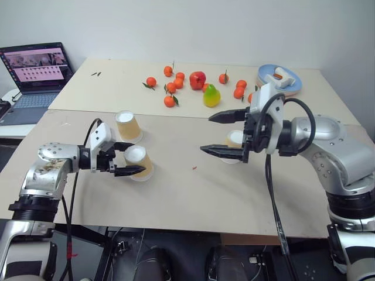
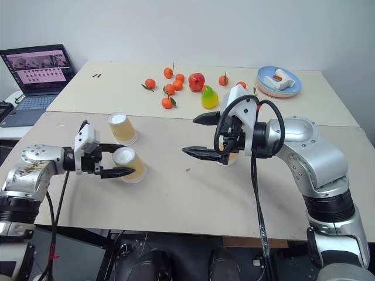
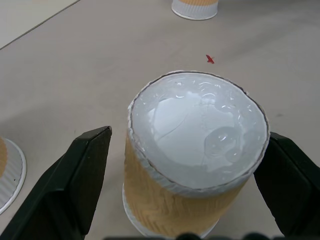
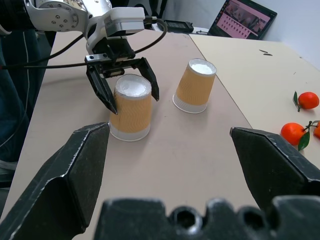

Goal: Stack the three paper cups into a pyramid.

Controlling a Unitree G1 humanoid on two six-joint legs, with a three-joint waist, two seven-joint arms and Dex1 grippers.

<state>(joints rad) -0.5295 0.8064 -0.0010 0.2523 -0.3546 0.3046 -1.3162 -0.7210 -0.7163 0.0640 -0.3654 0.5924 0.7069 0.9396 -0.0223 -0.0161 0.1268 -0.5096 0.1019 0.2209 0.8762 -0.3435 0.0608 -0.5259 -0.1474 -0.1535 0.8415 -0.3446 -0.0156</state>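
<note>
Currently: three paper cups, all tan-brown with ribbed walls, white rims and white bases, all standing upside down on the near table (image 1: 193, 199), none stacked. Nearest cup (image 1: 139, 162) at the table's left part, wide rim down, white base up and slightly dented as seen in the left wrist view. Second cup (image 1: 128, 125) just behind it and a little further left, close by but apart. Third cup (image 1: 235, 139) well apart to the right, largely hidden behind the right gripper.

Left gripper (image 1: 124, 158) reaching in from the left, pointing right and slightly down, released, with one black finger on each side of the nearest cup at upper-wall height. Small gap visible only between the left finger and the cup wall in the left wrist view; no contact discernible.

Right gripper (image 1: 221, 133) raised above the table, pointing left, nearly level, spread wide and carrying nothing. One finger above the other in the head views, third cup behind and between them.

Further out: small red speck (image 1: 194, 168) on the table between the cups. On the far table, scattered oranges (image 1: 170, 100), a red apple (image 1: 197, 79) and a yellow-green pear (image 1: 211, 96); blue plate (image 2: 279, 82) bearing a white object at far right. Open laptop (image 1: 35, 70) at far left.
</note>
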